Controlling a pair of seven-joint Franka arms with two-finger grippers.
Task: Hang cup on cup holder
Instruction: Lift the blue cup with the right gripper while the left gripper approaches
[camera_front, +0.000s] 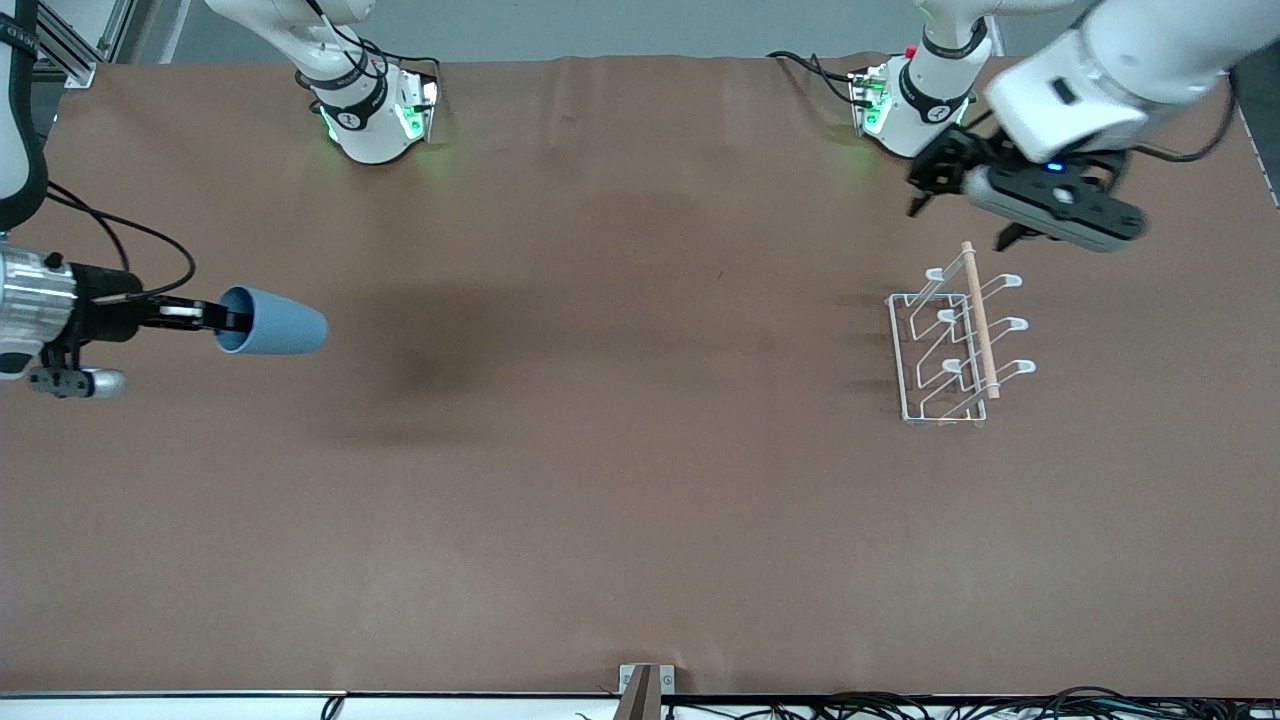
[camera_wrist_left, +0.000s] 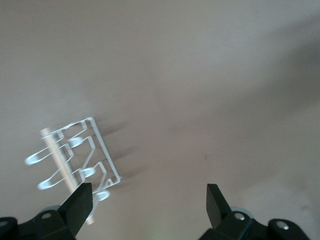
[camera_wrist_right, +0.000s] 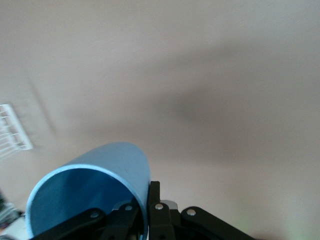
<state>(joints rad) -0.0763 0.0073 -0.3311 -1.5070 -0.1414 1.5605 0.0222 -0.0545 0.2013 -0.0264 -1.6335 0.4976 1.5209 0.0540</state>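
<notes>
The light-blue cup (camera_front: 275, 321) lies on its side in the air, held at its rim by my right gripper (camera_front: 235, 320) over the right arm's end of the table. In the right wrist view the cup (camera_wrist_right: 95, 185) has its wall pinched between the shut fingers of the right gripper (camera_wrist_right: 148, 200), one inside and one outside. The white wire cup holder (camera_front: 955, 345) with its wooden rod stands on the table toward the left arm's end. My left gripper (camera_front: 958, 226) hovers open and empty high above the holder's end nearest the robot bases. The holder shows in the left wrist view (camera_wrist_left: 75, 157) beside the left gripper (camera_wrist_left: 150, 200).
The brown table cover (camera_front: 620, 450) spans the view. The two arm bases (camera_front: 375, 115) (camera_front: 905, 105) stand along the table's edge nearest the robots. A small metal bracket (camera_front: 645, 688) and cables (camera_front: 1000, 705) sit at the edge nearest the front camera. A corner of the holder shows in the right wrist view (camera_wrist_right: 11, 127).
</notes>
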